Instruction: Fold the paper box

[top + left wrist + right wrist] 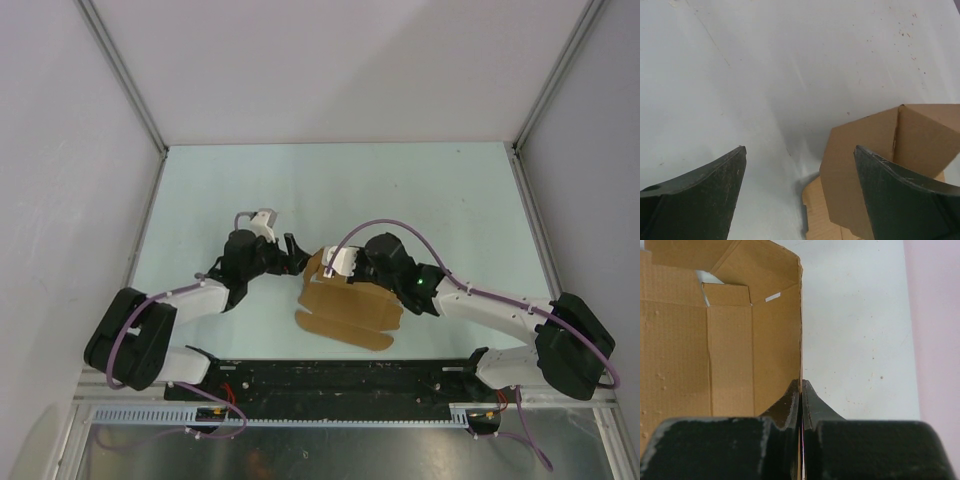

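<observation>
Kraft paper box (pixel 345 305) sits by the middle of the table's (pixel 400 190) near edge, partly folded: some walls stand, rounded flaps lie flat. Right gripper (pixel 801 387) pinches one upright wall; left gripper (pixel 800 150) gapes wide, empty, just beside it. Closing judged not yet done.

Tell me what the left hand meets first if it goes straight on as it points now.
Probably the paper box: its raised panel stands just ahead of one finger of the open left hand. Between the fingers mostly bare table shows; depth is unclear.
</observation>
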Robot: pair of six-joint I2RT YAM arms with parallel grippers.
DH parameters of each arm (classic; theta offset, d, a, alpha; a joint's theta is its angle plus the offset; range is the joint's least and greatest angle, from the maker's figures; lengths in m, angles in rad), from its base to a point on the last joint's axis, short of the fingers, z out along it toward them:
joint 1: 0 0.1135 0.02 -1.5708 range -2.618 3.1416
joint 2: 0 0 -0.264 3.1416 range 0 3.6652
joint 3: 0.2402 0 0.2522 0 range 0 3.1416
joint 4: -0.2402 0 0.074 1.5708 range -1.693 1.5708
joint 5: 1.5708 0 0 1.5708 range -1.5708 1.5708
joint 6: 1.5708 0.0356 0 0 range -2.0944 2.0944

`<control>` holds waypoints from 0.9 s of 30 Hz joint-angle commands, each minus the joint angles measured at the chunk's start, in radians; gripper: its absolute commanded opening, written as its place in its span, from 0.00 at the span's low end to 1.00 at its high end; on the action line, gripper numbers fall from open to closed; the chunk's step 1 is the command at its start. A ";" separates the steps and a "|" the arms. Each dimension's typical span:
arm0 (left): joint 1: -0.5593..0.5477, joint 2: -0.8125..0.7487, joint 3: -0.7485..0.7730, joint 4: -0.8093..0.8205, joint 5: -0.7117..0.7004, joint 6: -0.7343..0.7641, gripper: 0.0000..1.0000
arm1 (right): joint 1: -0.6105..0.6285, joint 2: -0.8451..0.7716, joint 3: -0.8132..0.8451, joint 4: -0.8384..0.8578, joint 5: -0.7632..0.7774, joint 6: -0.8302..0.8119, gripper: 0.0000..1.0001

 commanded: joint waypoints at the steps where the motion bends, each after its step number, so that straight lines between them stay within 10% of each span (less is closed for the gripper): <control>1: -0.020 -0.041 -0.014 0.021 0.021 0.010 0.94 | 0.012 -0.008 0.003 0.008 0.031 -0.026 0.00; 27: -0.101 -0.090 -0.063 0.021 0.061 0.047 0.94 | 0.069 -0.008 -0.120 0.203 0.211 -0.153 0.00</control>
